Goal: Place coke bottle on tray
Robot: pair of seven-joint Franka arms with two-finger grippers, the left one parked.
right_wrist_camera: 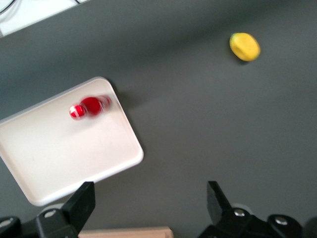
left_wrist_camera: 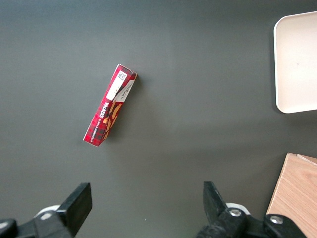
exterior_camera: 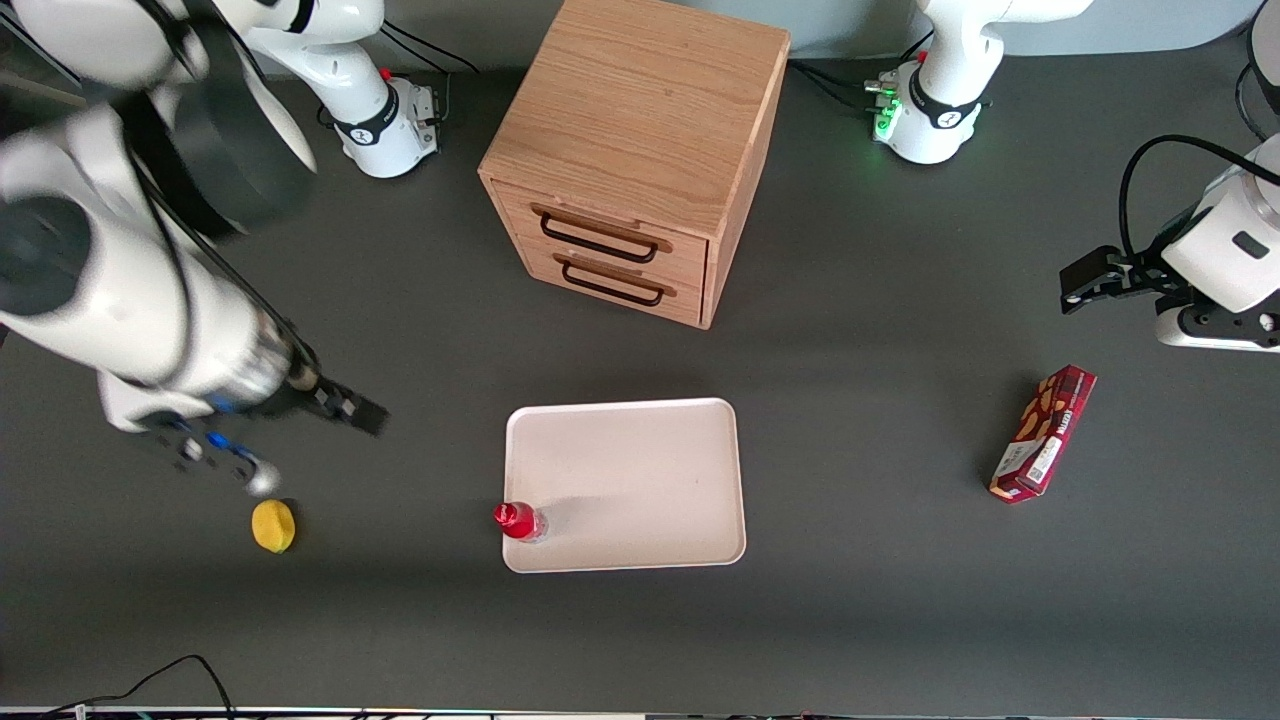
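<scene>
The coke bottle (exterior_camera: 518, 520) is a small red bottle with a red cap. It stands upright on the tray (exterior_camera: 640, 480), in the corner nearest the front camera at the working arm's end. My right gripper (exterior_camera: 300, 445) hangs open and empty above the bare table, off the tray toward the working arm's end. In the right wrist view the gripper (right_wrist_camera: 150, 198) is open with nothing between its fingers, and the bottle (right_wrist_camera: 89, 106) shows on the cream-pink tray (right_wrist_camera: 59, 158). A corner of the tray also shows in the left wrist view (left_wrist_camera: 297, 64).
A yellow lemon-like object (exterior_camera: 273, 525) lies on the table close under the gripper (right_wrist_camera: 244, 46). The wooden drawer cabinet (exterior_camera: 630, 150) stands farther from the front camera than the tray. A red snack box (exterior_camera: 1043, 432) lies toward the parked arm's end.
</scene>
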